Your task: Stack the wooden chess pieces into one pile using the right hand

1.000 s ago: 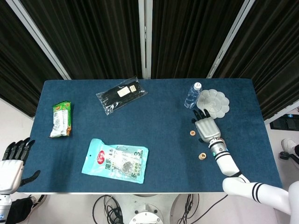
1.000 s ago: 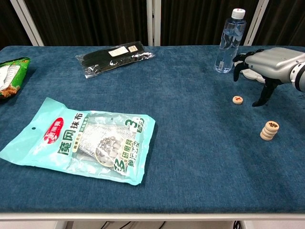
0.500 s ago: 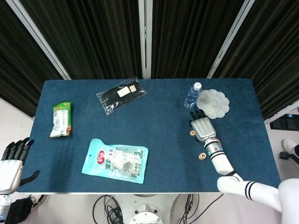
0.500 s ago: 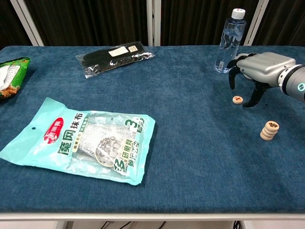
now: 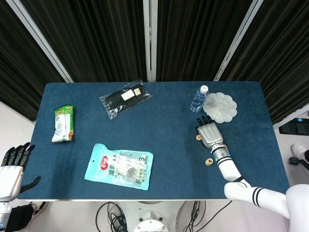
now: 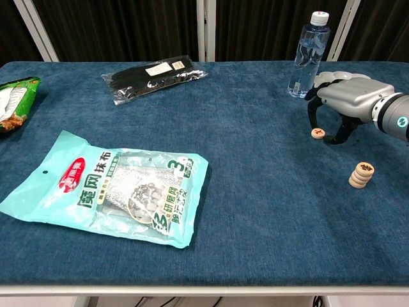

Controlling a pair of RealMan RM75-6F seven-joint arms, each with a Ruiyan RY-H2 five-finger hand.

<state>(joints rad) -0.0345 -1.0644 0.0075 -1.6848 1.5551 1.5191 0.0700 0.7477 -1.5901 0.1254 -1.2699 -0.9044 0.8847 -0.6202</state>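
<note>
A single wooden chess piece (image 6: 318,132) lies flat on the blue table, and shows at the hand's left edge from the head view (image 5: 197,137). My right hand (image 6: 346,102) (image 5: 208,130) arches over it, fingers curved down. One fingertip stands just left of the piece and the thumb just right, and no grip on it is plain. A short stack of wooden pieces (image 6: 361,174) (image 5: 209,161) stands nearer the front edge, apart from the hand. My left hand (image 5: 12,166) hangs off the table's front left corner, fingers spread and holding nothing.
A water bottle (image 6: 308,54) stands just behind the right hand, beside a white flower-shaped plate (image 5: 222,106). A teal bag of cleaning cloths lies front left, a black packet (image 6: 153,77) at the back, and a green bag (image 6: 11,102) at the far left.
My right hand has moved left and dropped, so its fingers now straddle the single piece instead of hovering to its right. The stack and the left hand have not moved.
</note>
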